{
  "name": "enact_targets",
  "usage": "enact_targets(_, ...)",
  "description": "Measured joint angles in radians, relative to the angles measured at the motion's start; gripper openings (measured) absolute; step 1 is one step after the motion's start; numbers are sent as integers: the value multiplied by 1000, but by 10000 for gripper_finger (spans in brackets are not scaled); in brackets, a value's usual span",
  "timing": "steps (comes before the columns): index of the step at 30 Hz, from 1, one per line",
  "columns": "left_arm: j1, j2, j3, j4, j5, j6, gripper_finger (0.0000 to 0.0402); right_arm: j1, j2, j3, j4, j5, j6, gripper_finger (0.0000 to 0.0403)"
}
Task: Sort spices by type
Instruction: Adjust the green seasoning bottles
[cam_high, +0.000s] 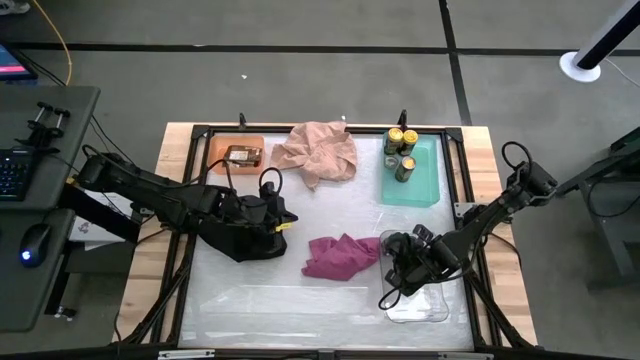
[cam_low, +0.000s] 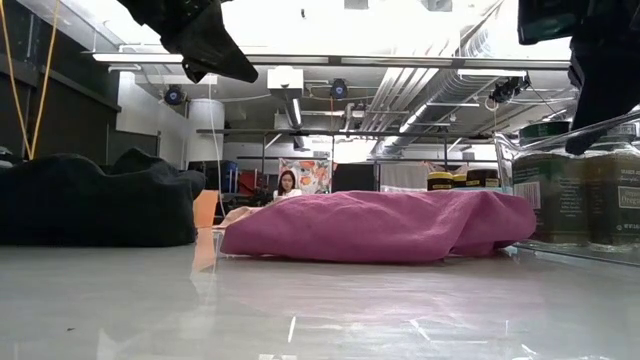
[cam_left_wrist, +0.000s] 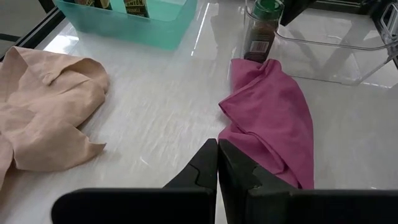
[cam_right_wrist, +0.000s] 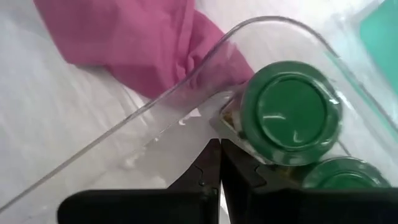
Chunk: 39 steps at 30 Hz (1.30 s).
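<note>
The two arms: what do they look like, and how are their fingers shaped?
Both the left arm and the right arm are black, jointed, with dark cables along them. The left gripper and right gripper each have two flat matte-black fingers.

Table top (cam_high: 300, 270): smooth, glossy white sheet, wooden border; magenta cloth (cam_high: 340, 255): soft, matt, creased fabric; pink cloth (cam_high: 318, 152): matt, crumpled fabric; clear tray (cam_right_wrist: 155, 112): glossy transparent plastic; teal tray (cam_high: 425, 180): smooth translucent plastic; green-lidded jar (cam_right_wrist: 289, 112): shiny plastic lid; orange tray (cam_high: 222, 150): plastic.
</note>
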Motion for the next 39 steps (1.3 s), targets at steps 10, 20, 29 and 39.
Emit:
enact_targets(10, 0, 0, 0, -3, 0, 0, 0, 54, 3, 37, 1, -126, 12, 0)
enact_targets(20, 0, 0, 0, -4, 0, 1, 0, 100, 118, 37, -97, -82, 231, 0)
enact_targets(29, 0, 0, 0, -5, 0, 1, 0, 87, 214, 37, -95, -80, 222, 0)
enact_targets(39, 0, 0, 0, -5, -2, 1, 0, 72, 213, 37, -181, -18, 210, 0)
